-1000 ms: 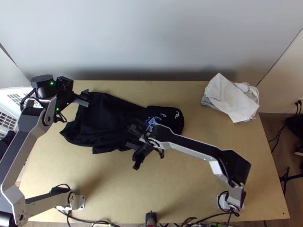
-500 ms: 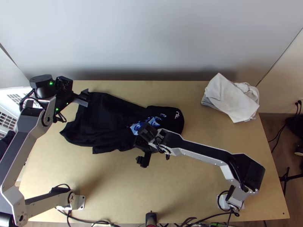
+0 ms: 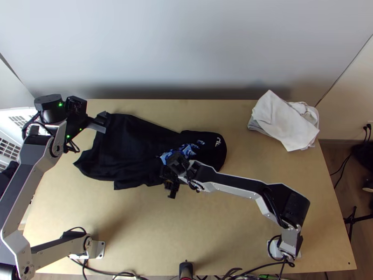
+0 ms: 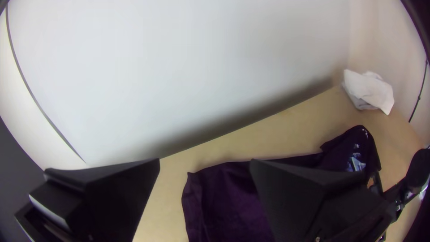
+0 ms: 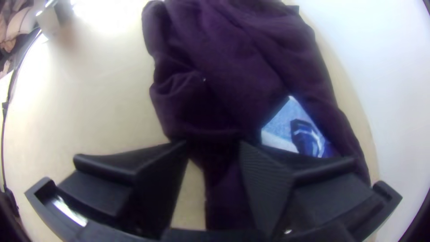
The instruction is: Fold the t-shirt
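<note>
And here's the t-shirt (image 3: 135, 149), black, stretched in a long, uneven heap from the table's left part to its middle, with creases and overlapping layers; how many folds lie underneath, I can't tell. The blue print (image 3: 189, 149) is partly covered by the right arm (image 3: 238, 181), so its full shape is lost.

The left gripper (image 3: 105, 122) is at the shirt's far left corner, and its own wrist view has the fingers wide apart, nothing between them — whether they touch the cloth is hard to call. Over at the shirt's near side, the right gripper (image 3: 175, 169) hides its own tips from above; from the wrist, the fingers stand partly apart, dark cloth visible through the gap, no pinch to be seen. Contact there? Can't tell. The left arm (image 3: 30, 179) runs out past the picture's left edge at its elbow.

Now the surface: pale wooden table (image 3: 224, 224), its far edge along a plain light wall (image 3: 186, 46). White cloths (image 3: 284, 121) sit in a loose pile at the far right corner. Cables (image 3: 107, 273) trail along the near edge, beside a black device (image 3: 185, 268) cut off by the frame. Off to the right — a wooden floor (image 3: 332, 163) and a dark stand (image 3: 353, 217), also partly cropped.
</note>
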Robot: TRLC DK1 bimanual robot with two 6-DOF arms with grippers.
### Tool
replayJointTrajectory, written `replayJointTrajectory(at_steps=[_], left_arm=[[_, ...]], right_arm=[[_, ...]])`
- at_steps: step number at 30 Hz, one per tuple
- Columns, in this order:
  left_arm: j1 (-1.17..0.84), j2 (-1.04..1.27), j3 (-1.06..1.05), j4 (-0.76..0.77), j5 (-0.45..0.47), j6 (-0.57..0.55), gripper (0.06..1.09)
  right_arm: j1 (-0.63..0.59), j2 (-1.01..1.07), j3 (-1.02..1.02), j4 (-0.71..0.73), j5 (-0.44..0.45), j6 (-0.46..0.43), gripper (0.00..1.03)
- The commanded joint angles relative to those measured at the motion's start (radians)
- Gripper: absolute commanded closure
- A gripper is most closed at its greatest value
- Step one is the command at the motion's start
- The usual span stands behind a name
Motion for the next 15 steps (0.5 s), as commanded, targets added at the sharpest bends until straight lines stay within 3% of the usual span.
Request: replayJointTrajectory(at_steps=[1,4,9,15], left_arm=[[0.015,-0.005,-0.012,0.000,0.004,0.004,0.10],[0.018,-0.005,-0.012,0.000,0.007,0.004,0.10],[0.027,0.001,-0.012,0.011,0.010,0.009,0.10],[0.027,0.018,-0.009,0.034,0.011,0.007,0.10]], right_arm=[[0.000,0.020,0.016,0.031,0.018,0.007,1.00],[0.001,-0.021,-0.002,-0.032,0.003,0.039,1.00],[-0.025,-0.038,0.162,-0.544,-0.374,0.185,1.00],[-0.049,-0.072,0.136,-0.823,-0.566,0.153,1.00]])
